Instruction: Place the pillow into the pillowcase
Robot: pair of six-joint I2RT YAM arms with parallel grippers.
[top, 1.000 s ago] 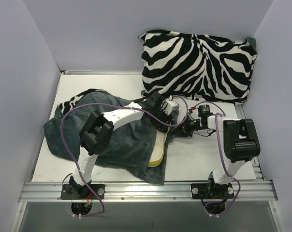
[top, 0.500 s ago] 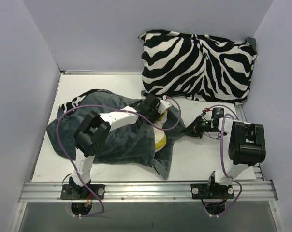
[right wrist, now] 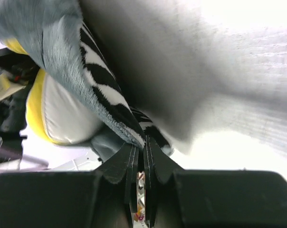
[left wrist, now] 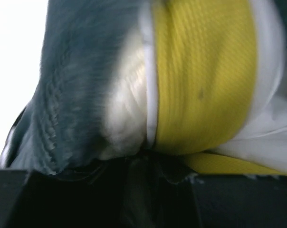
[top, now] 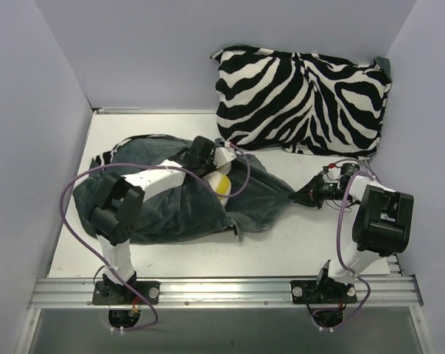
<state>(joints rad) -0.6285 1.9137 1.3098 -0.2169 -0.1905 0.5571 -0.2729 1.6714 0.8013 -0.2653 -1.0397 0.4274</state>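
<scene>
Our pillow (top: 220,184) lies mostly inside the pillowcase (top: 163,210) on the table's (top: 296,243) left half, with one yellow corner showing at the mouth. Our right gripper (right wrist: 139,152) is clamped on the hem, which stretches rightward. Whether our left gripper (top: 214,168), at the pillow's edge, is pinching it we cannot tell. That corner remains to be tucked in.

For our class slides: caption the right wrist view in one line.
Right fingers shut on an edge of the grey-teal plush and zebra-print pillowcase, cream-yellow pillow beyond.
</scene>
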